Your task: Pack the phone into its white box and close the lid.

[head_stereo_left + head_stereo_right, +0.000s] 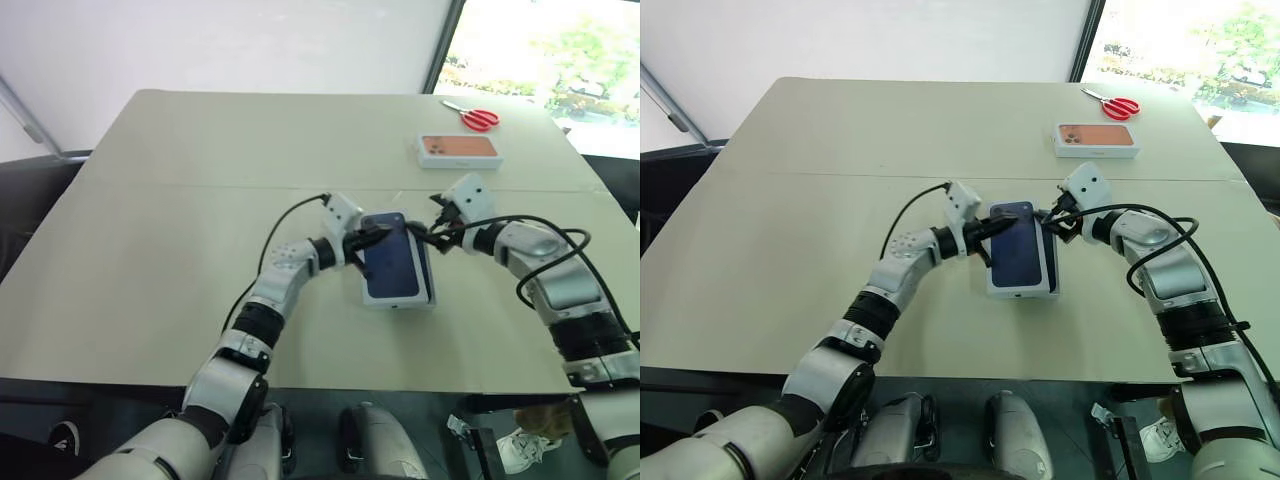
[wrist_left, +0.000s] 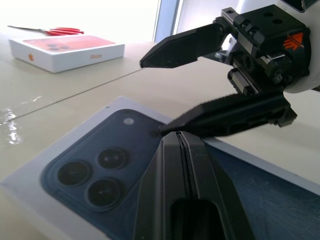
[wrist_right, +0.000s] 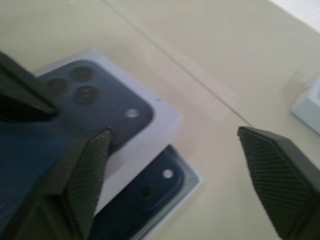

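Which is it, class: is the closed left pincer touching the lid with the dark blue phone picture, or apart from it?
Apart from it. In the left wrist view, the shut left pincer holds its tip above the lid, with a gap between them.

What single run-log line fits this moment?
lid: askew over phone in white box | left gripper: shut, above lid | right gripper: open

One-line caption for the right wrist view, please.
Open right gripper beside the lid, which sits askew over the white box with the phone showing beneath.
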Controlling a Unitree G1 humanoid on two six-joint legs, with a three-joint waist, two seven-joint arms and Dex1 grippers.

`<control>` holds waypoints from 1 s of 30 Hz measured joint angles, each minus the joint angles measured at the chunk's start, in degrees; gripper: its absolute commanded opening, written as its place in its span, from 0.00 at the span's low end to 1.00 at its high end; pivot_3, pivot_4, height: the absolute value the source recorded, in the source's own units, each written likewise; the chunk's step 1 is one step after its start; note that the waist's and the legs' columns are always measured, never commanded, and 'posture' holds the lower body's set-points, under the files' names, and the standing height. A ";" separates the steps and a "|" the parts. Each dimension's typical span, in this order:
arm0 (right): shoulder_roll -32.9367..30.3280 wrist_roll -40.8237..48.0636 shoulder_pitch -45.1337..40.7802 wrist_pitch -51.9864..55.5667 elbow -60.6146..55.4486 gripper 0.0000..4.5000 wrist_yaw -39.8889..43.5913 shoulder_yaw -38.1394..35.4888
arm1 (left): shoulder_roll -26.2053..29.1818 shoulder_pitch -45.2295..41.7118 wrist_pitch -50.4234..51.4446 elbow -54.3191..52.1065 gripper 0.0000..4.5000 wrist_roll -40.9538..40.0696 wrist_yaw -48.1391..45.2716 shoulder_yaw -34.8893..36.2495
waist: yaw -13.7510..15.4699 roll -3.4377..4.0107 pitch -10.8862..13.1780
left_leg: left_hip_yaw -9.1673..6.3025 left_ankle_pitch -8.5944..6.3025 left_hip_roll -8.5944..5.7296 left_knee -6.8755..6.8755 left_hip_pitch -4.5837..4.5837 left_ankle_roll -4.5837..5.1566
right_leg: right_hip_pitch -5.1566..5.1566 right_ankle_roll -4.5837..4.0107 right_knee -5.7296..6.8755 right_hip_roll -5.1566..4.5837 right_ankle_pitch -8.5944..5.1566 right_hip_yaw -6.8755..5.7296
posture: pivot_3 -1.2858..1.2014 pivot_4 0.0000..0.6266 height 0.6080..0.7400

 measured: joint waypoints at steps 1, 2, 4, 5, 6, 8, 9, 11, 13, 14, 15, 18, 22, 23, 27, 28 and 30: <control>0.23 -0.12 -0.03 -0.13 0.59 0.46 0.07 -1.15 | 1.38 0.49 0.09 -1.52 0.00 -0.12 -0.04 0.81 | 0.01 0.01 -0.01 | 0.00 0.00 0.01 0.01 0.01 0.00 | 0.01 -0.01 0.00 0.00 0.00 0.00 | 0.52 0.24 1.00; 0.31 -0.59 -0.02 -0.41 0.82 0.35 0.28 -1.90 | 2.75 1.07 0.47 -2.83 0.00 -0.18 -0.11 1.25 | 0.00 0.02 -0.01 | 0.00 0.00 0.00 0.01 0.02 0.00 | 0.02 -0.01 0.00 -0.01 0.00 0.01 | 0.52 0.24 1.00; 0.38 -2.19 0.02 -1.45 0.90 0.10 0.84 -2.10 | 4.27 2.33 1.11 -4.41 0.00 -0.14 -0.10 1.73 | 0.07 0.02 -0.01 | 0.00 0.00 -0.01 0.03 0.01 0.00 | 0.04 -0.01 0.00 -0.04 0.00 0.00 | 0.52 0.24 1.00; 0.64 -2.77 0.06 -1.96 0.89 0.01 1.15 -2.10 | 4.73 3.26 1.72 -5.45 0.00 -0.16 -0.24 1.72 | 0.08 0.02 -0.01 | 0.01 0.00 -0.03 0.03 0.01 0.00 | 0.04 -0.01 0.00 -0.07 0.00 0.00 | 0.52 0.24 1.00; 1.10 -3.35 0.05 -2.11 0.85 0.01 1.34 -2.11 | 5.25 4.00 2.76 -6.17 0.00 -0.16 -0.64 1.58 | 0.17 0.02 -0.01 | 0.01 0.00 -0.03 0.05 -0.01 0.00 | 0.05 -0.01 0.00 -0.07 0.00 0.00 | 0.52 0.24 1.00; 1.92 -3.90 0.13 -2.36 0.72 0.01 1.93 -2.07 | 6.55 5.32 5.36 -7.76 0.00 -0.07 -1.53 0.84 | 0.25 0.02 -0.01 | 0.00 0.00 -0.04 0.09 -0.02 0.01 | 0.06 -0.01 0.00 -0.08 0.00 0.00 | 0.52 0.24 1.00; 1.89 -4.32 0.26 -2.54 0.67 0.01 2.38 -2.05 | 7.43 5.66 6.72 -8.04 0.00 0.26 -2.09 0.33 | 0.26 0.02 -0.01 | 0.00 0.00 -0.04 0.10 -0.01 0.01 | 0.06 -0.01 0.01 -0.08 0.00 0.00 | 0.52 0.24 1.00; 1.15 -5.84 0.95 -3.52 0.04 0.01 3.44 -2.05 | 9.62 6.95 9.31 -9.22 0.00 1.33 -2.91 -1.27 | 0.15 0.03 -0.02 | 0.00 -0.01 -0.04 0.12 0.00 0.01 | 0.07 -0.01 0.03 -0.08 0.00 0.00 | 0.52 0.24 1.00; 0.56 -6.72 2.15 -4.13 -0.71 0.01 4.14 -2.43 | 10.02 8.45 12.07 -9.89 0.00 1.50 -3.63 -1.89 | 0.16 0.03 -0.02 | -0.01 -0.01 -0.03 0.15 0.01 0.01 | 0.08 -0.01 0.07 -0.08 0.00 0.00 | 0.52 0.24 1.00; 0.48 -6.84 2.93 -4.16 -1.19 0.01 4.51 -2.75 | 9.79 9.21 12.73 -10.53 0.00 1.43 -3.80 -2.10 | 0.24 0.03 -0.02 | -0.01 -0.01 -0.03 0.17 0.00 0.01 | 0.08 -0.01 0.07 -0.09 0.00 0.00 | 0.52 0.24 1.00; 0.22 -6.90 3.88 -4.20 -1.71 0.01 5.21 -3.05 | 9.47 9.28 13.76 -11.30 0.00 1.43 -3.86 -2.40 | 0.39 0.03 -0.02 | -0.03 -0.01 -0.04 0.20 0.00 0.01 | 0.09 -0.01 0.09 -0.10 0.00 0.00 | 0.52 0.24 1.00; -1.90 -7.38 8.45 -5.29 -4.67 0.01 7.62 -3.76 | 8.26 9.23 15.77 -12.13 0.00 1.50 -4.15 -3.97 | 1.13 0.04 -0.03 | -0.02 -0.02 -0.04 0.25 0.01 0.03 | 0.11 -0.01 0.10 -0.12 0.00 0.00 | 0.52 0.24 1.00; -3.69 -4.93 15.71 -3.99 -11.85 0.01 11.26 -6.79 | 6.60 8.53 17.59 -12.17 0.00 1.49 -4.26 -4.57 | 1.35 0.05 -0.03 | -0.03 -0.02 -0.03 0.26 0.03 0.04 | 0.11 -0.02 0.16 -0.12 0.00 0.00 | 0.52 0.24 1.00; -4.18 -4.47 17.00 -3.64 -12.96 0.01 12.20 -7.50 | 6.20 8.44 17.65 -12.12 0.00 1.49 -4.36 -4.90 | 1.37 0.04 -0.03 | -0.03 -0.02 -0.03 0.27 0.03 0.04 | 0.12 -0.01 0.16 -0.12 0.00 0.00 | 0.52 0.24 1.00; -4.58 -2.51 19.15 -1.06 -15.93 0.01 14.44 -9.03 | 4.17 8.01 17.93 -11.00 0.00 1.52 -4.32 -5.68 | 1.20 0.04 -0.03 | -0.03 -0.03 -0.03 0.29 0.04 0.04 | 0.12 -0.02 0.16 -0.12 0.00 0.00 | 0.52 0.24 1.00; -4.53 -2.18 19.27 -0.22 -16.54 0.01 14.63 -9.35 | 3.75 7.63 17.69 -10.12 0.00 1.62 -4.01 -5.68 | 1.24 0.04 -0.02 | -0.03 -0.03 -0.03 0.29 0.05 0.04 | 0.11 -0.02 0.17 -0.11 0.00 0.00 | 0.52 0.24 1.00; -4.49 -2.13 19.29 0.03 -17.43 0.01 14.83 -9.79 | 3.46 7.06 16.87 -9.16 0.00 1.71 -3.55 -5.64 | 1.25 0.04 -0.03 | -0.04 -0.03 -0.02 0.29 0.06 0.04 | 0.11 -0.02 0.18 -0.10 0.00 0.00 | 0.52 0.24 1.00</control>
